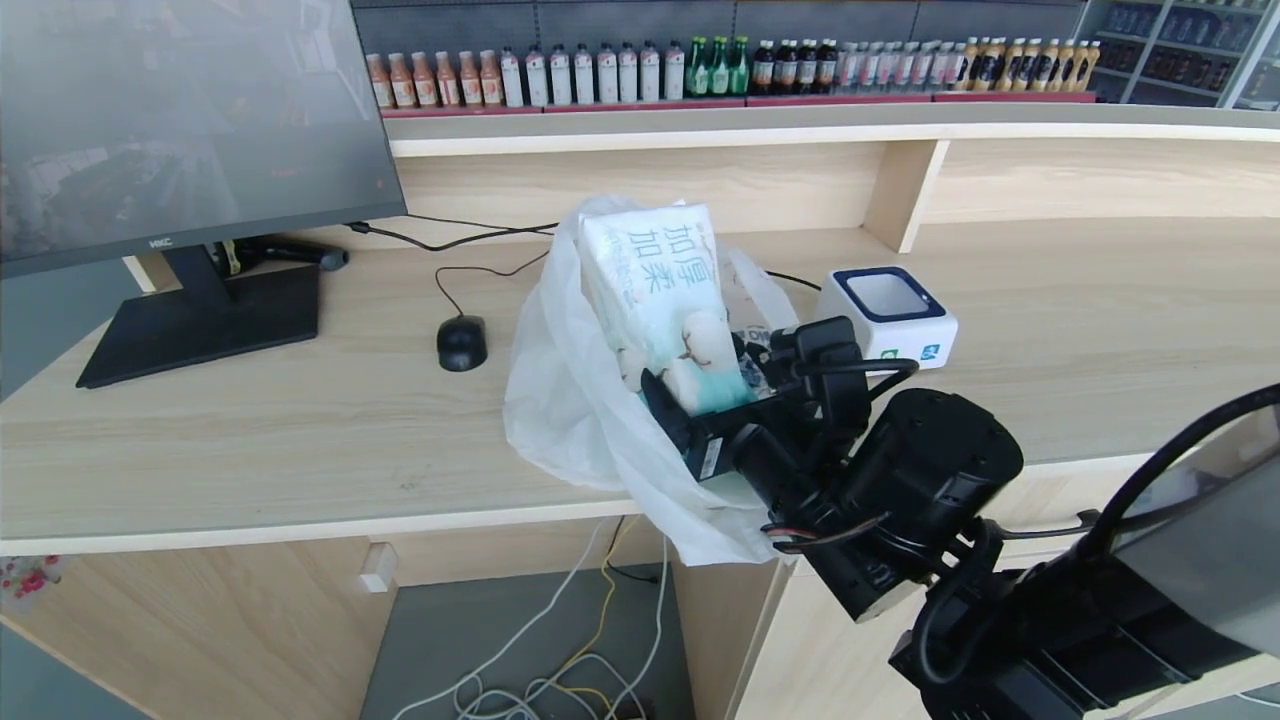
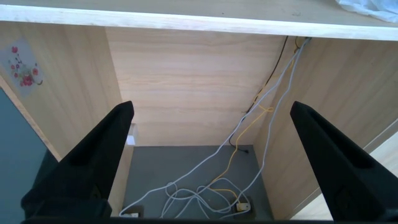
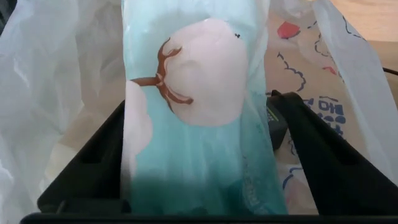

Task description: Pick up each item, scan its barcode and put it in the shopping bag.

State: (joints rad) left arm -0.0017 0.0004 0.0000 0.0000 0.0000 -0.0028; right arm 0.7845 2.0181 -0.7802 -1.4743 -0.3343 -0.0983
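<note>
The right tool (image 1: 700,388) is releasing the lower end of the tissue pack (image 1: 650,285), which stands in the white shopping bag (image 1: 560,400) on the surface (image 1: 250,440). The scanner (image 1: 888,315) sits at the bag's 3 o'clock. The left tool (image 2: 208,162) gapes wide, holding nothing.

Bright even light, soft shadows on counter (image 1: 250,450), pale reflections across dark monitor (image 1: 180,120)

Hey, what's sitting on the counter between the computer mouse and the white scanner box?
The shopping bag, with the tissue pack standing up in it; the head view shows this.
</note>
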